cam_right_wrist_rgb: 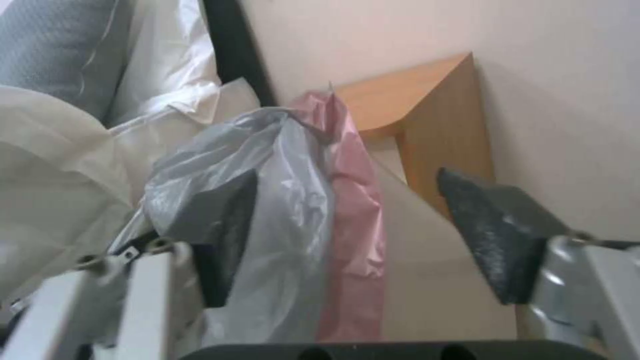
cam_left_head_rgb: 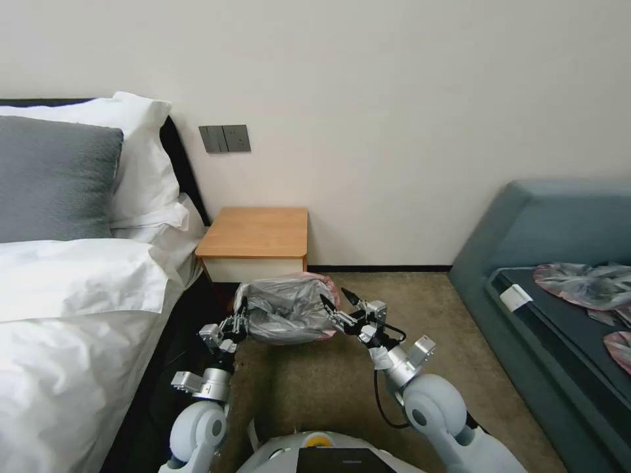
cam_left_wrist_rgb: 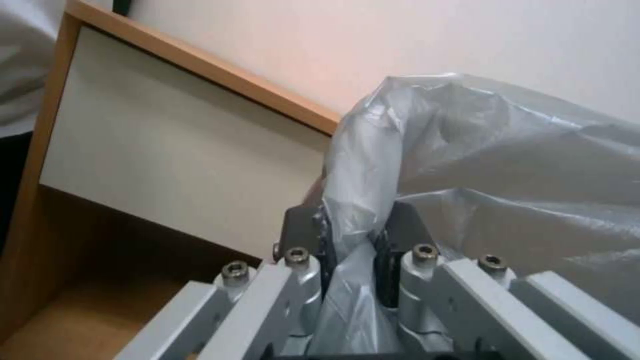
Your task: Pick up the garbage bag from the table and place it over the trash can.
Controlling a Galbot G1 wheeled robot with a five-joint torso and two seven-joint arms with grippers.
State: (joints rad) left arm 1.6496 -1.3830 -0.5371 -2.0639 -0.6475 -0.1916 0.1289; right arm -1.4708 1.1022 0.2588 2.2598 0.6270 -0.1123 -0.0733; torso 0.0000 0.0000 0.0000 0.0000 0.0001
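Garbage bag: I see the garbage bag (cam_left_head_rgb: 287, 309) as thin, crinkly, translucent grey film with a pink rim, its mouth stretched wide between my two pincers. It hangs off the floor just in front of the bench's front edge, below the level of the top.

Left pincer: my left pincer (cam_left_head_rgb: 241, 316) is clamped on the bag's left side. In the left wrist view its dark fingers (cam_left_wrist_rgb: 303, 232) pinch a fold of grey film (cam_left_wrist_rgb: 467, 165) between them, with metal links and hex bolts behind.

Right pincer: my right pincer (cam_left_head_rgb: 336, 309) sits at the bag's right rim, spread wide. In the right wrist view one rough dark pad (cam_right_wrist_rgb: 223, 220) lies against the grey film (cam_right_wrist_rgb: 293, 200) beside the pink band, and the other pad stands well apart in free air, touching nothing.

Bench: the bench (cam_left_head_rgb: 256, 230) has a smooth orange-brown wooden top with rounded corners and a flat white drawer front; its top carries nothing. Through the left wrist camera I see an open wooden shelf under the drawer.

Bed: the bed (cam_left_head_rgb: 72, 328) lies along the bench's left side, with white sheets, white pillows and a textured grey pillow.

Floor: short-pile brownish carpet (cam_left_head_rgb: 394, 302).

Sofa: a blue-grey sofa (cam_left_head_rgb: 545, 223) at the right holds wider, flatter grey-and-pink plastic bags (cam_left_head_rgb: 585, 284).
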